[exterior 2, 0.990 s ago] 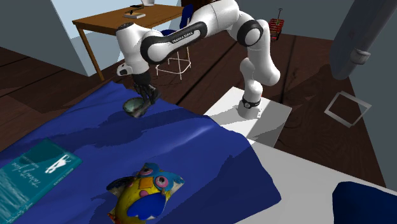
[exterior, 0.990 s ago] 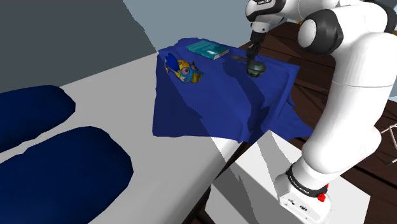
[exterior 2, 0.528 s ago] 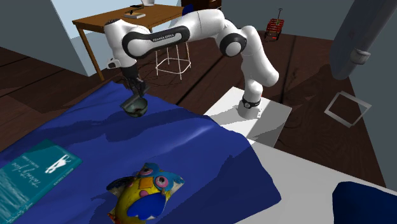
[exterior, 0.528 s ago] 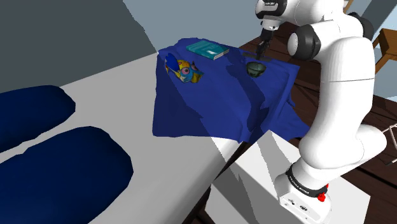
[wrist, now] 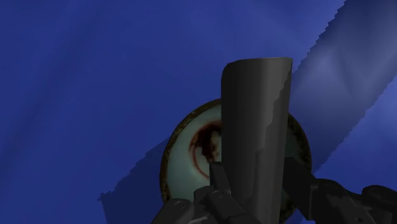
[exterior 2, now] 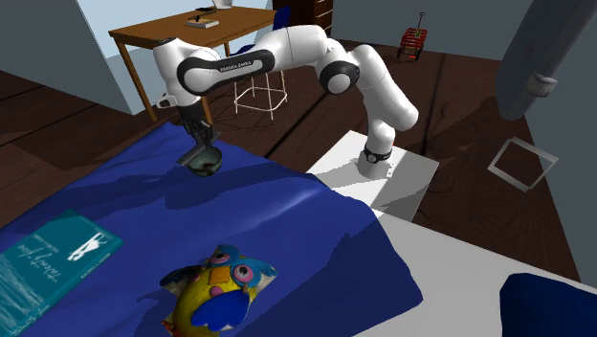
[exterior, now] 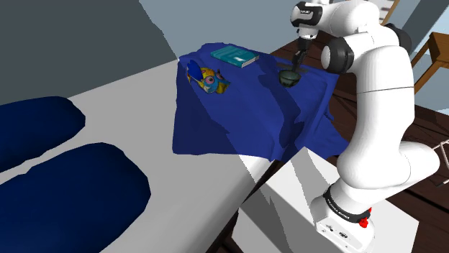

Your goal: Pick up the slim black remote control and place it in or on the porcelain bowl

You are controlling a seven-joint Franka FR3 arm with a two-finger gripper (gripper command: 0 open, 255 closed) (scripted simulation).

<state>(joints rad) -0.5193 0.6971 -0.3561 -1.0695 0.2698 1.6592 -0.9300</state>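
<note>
Evidently the gripper (wrist: 257, 191) clasps the slim black remote control (wrist: 257, 118) near one end, directly above the bowl (wrist: 184, 159); it looks stiff, light, probably slick.

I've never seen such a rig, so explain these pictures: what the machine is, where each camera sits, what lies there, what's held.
It is a white robot arm on a box stand beside a bed. One camera looks from beside the stand, a second faces the arm across the bed, a third sits on the hand. On a blue blanket lie a bowl, a teal book and a colourful toy. The black gripper is shut on a dark remote, held over the bowl.
</note>
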